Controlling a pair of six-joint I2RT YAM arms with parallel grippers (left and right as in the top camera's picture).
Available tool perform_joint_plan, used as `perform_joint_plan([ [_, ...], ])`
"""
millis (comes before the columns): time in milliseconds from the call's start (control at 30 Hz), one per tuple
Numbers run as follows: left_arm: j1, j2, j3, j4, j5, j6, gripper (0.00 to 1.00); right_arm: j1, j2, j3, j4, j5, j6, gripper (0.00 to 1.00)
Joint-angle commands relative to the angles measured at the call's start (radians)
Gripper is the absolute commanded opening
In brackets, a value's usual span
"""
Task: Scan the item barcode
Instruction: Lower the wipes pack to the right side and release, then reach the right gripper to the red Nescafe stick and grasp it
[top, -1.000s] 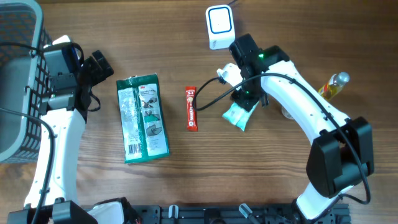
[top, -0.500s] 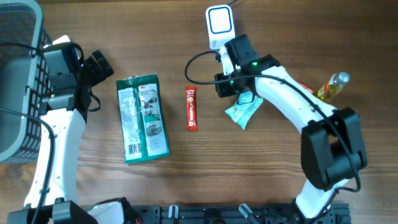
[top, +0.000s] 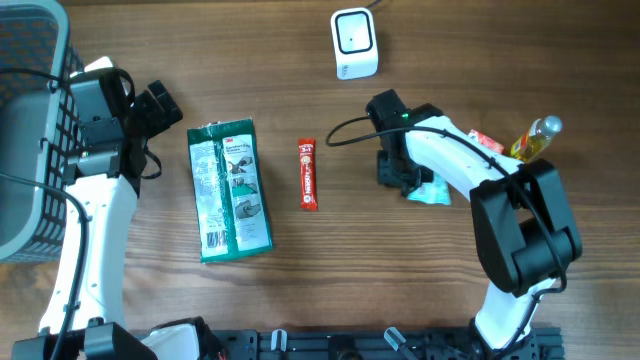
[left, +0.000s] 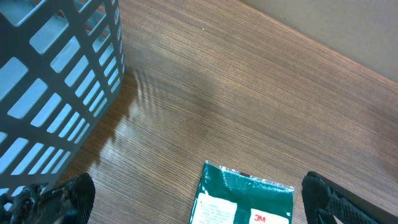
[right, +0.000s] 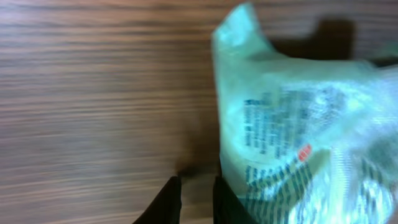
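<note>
Looking down from overhead first, I see the right gripper (top: 404, 180) low over the table (top: 420, 290), a little right of centre. The pale green packet (top: 437, 192) lies on the wood against its right side, touching it. The white scanner (top: 354, 42) stands at the far edge, well apart from both. A red stick (top: 308, 173) lies left of the gripper, with a green 3M pack (top: 231, 188) further left again. A bottle (top: 535, 138) rests near the right edge. The left gripper (top: 165, 105) hangs beside the basket (top: 30, 130), clear of the green pack.

From the left wrist, the fingers (left: 68, 196) show only as dark tips in the bottom corners (as wide apart as I ever see them). Nothing sits between them. The green pack's top edge lies on bare wood below, and the basket wall fills the upper left.

From the right wrist, the picture is smeared. The two fingers (right: 169, 199) stand almost together with only a slim gap. The packet fills the right half, its left edge running down to the right-hand finger. As far as I can make out, the jaws are empty.
</note>
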Motion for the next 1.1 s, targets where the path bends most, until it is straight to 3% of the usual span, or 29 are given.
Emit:
perform_joint_plan([
  [0, 0.003, -0.009, 0.011, 0.003, -0.006, 0.008, 1.00, -0.017, 0.009, -0.003, -0.023, 0.137, 0.013, 0.22],
  [133, 0.003, -0.009, 0.011, 0.003, -0.006, 0.008, 1.00, -0.014, 0.008, 0.072, -0.043, 0.017, -0.110, 0.30],
  [233, 0.003, -0.009, 0.011, 0.003, -0.006, 0.008, 1.00, -0.012, 0.007, 0.233, -0.070, -0.304, -0.152, 0.29],
  [333, 0.003, -0.009, 0.011, 0.003, -0.006, 0.008, 1.00, 0.020, 0.007, 0.293, 0.051, -0.583, -0.134, 0.26],
  [467, 0.003, -0.009, 0.011, 0.003, -0.006, 0.008, 1.00, 0.114, 0.011, 0.287, 0.091, -0.455, -0.010, 0.26],
  [800, 0.003, -0.009, 0.011, 0.003, -0.006, 0.008, 1.00, 0.407, 0.011, 0.262, 0.176, 0.005, 0.148, 0.31],
  [1067, 0.003, -0.009, 0.011, 0.003, -0.006, 0.008, 1.00, 0.455, 0.011, 0.155, 0.216, 0.065, 0.246, 0.30],
])
